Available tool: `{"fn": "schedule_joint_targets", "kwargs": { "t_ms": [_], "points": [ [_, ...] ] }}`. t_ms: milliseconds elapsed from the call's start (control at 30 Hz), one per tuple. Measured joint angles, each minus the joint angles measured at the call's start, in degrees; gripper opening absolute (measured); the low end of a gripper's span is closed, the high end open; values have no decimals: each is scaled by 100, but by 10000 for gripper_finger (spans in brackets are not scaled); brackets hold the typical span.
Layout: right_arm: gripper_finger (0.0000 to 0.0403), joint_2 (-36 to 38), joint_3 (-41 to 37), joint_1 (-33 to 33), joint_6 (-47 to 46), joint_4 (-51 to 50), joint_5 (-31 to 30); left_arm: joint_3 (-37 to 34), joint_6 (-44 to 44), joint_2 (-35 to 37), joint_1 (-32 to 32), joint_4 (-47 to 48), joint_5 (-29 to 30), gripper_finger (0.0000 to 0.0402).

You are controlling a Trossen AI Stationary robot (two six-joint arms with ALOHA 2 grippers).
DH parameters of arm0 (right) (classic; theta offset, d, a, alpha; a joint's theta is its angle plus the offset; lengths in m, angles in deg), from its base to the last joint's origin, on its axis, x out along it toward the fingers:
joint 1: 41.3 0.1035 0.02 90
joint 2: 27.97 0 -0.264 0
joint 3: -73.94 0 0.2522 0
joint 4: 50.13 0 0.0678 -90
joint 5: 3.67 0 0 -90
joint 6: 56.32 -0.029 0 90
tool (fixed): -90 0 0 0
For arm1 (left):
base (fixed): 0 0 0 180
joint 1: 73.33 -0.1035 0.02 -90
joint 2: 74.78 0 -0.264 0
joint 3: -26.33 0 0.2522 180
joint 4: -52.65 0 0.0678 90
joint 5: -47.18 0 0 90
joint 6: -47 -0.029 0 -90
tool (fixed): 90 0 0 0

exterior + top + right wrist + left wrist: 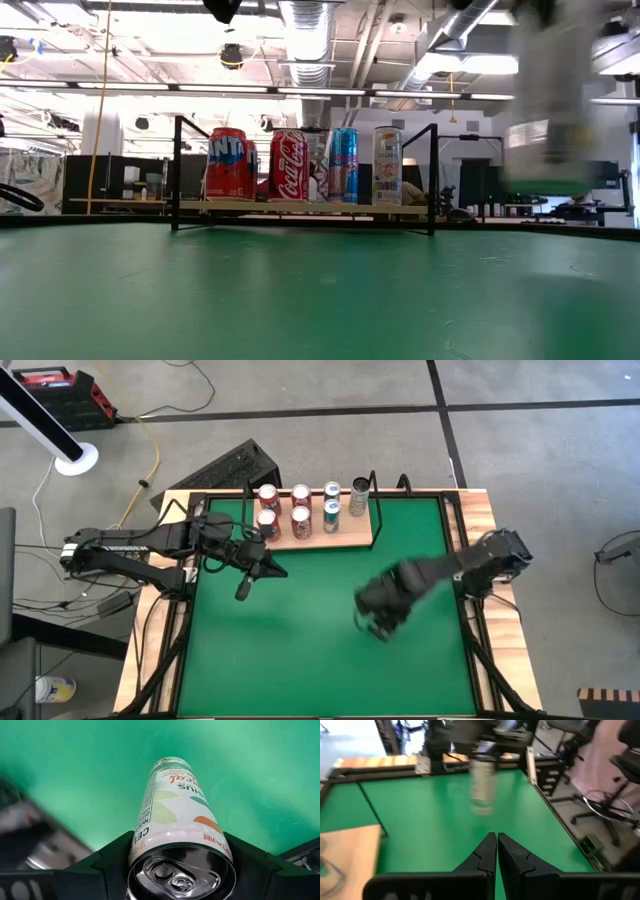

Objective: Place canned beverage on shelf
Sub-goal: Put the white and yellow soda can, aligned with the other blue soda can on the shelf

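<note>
Green worktop [300, 650] with wooden edges, seen whole from above, ringed by grey floor.

At the far edge, the shelf [352, 541]: a light-wood board with black rod frames at its ends, loaded with upright cans in two rows. From table height, readable from left to right as an orange-and-blue Fanta can [229, 164], a red Coca-Cola can [290, 165], a blue can [343, 164] and a pale can [387, 165], with more partly hidden behind them.

Left arm reaching in from the worktop's left side, its left claw [243, 589] hanging over the green just in front of the shelf's left end. Fingers [485, 854] pressed together, tips touching, nothing between them.

Right arm coming in from the right edge, bent toward the middle. Right claw [375, 622] over the open green, well apart from the shelf and nearer the front than the left claw. Blurred in the overhead and table-height views.

Clamped between the right claw's two dark fingers: the canned beverage [172, 815], a slim white can with green and orange print and partly readable lettering. Silver top with pull tab facing the wrist camera, body pointing away over the green surface. Same can visible as a pale upright blur [482, 786] from the left wrist, lifted clear of the worktop, not on the shelf.
</note>
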Motion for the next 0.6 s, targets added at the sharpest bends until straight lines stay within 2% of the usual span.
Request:
{"fn": "schedule_joint_targets", "kwargs": {
  "t_ms": [200, 467, 600],
  "points": [
    [283, 0, 0, -1168, -710, -10, -171, 0, -11, 0, 2, 453, -500, 0],
    [283, -108, -145, -2262, -680, 16, -417, 0, -286, 0, 2, 870, -687, 0],
    [283, -183, -228, -2605, -574, 127, -450, 0, -327, 0, 2, 874, -687, 0]
  ]
}}
